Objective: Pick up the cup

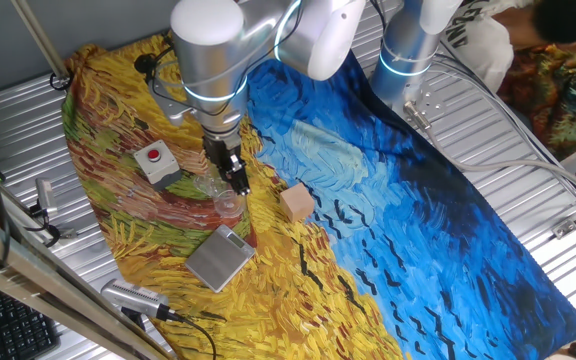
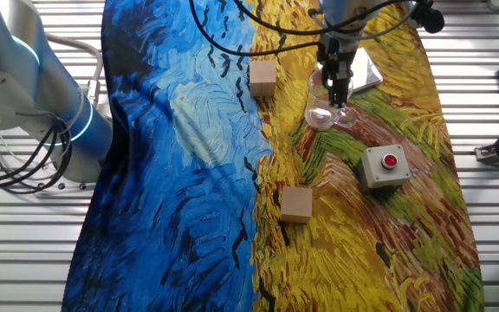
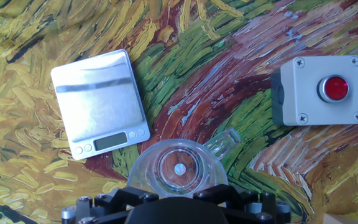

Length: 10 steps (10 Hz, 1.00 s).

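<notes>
The cup [image 1: 228, 203] is small, clear and round-rimmed, with a small handle [image 3: 225, 142]. It shows against the yellow part of the painted cloth, between the grey button box and the silver scale. My gripper [image 1: 236, 186] comes straight down on it, its dark fingers wide open at the cup's rim. In the other fixed view the cup [image 2: 321, 113] is under the gripper [image 2: 339, 94]. In the hand view the cup [image 3: 179, 167] fills the lower middle, right against the gripper [image 3: 178, 198]; the fingertips are hidden there. I cannot tell whether the cup is off the cloth.
A grey box with a red button [image 1: 156, 163] [image 2: 383, 165] [image 3: 319, 91] stands close on one side and a silver scale [image 1: 220, 257] [image 3: 99, 104] on the other. Tan wooden blocks [image 1: 297, 202] [image 2: 296, 204] [image 2: 262, 76] lie nearby. Cables hang over the cloth.
</notes>
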### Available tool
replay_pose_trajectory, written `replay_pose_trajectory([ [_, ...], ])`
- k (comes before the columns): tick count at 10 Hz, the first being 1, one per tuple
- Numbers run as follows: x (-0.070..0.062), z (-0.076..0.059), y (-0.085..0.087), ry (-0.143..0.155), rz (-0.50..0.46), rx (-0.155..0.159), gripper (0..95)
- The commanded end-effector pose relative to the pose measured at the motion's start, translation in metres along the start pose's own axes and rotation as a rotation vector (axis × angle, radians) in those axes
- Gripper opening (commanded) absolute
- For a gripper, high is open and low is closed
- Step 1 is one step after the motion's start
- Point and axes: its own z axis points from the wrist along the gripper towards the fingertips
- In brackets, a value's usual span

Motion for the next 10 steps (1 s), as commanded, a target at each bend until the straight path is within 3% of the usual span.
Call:
replay_pose_trajectory([
  [1, -0.001, 0.0012, -0.0004, -0.001, 0.0, 0.0, 95.0],
  [10, -0.0013, 0.0065, 0.0, 0.0, -0.003, 0.001, 95.0],
])
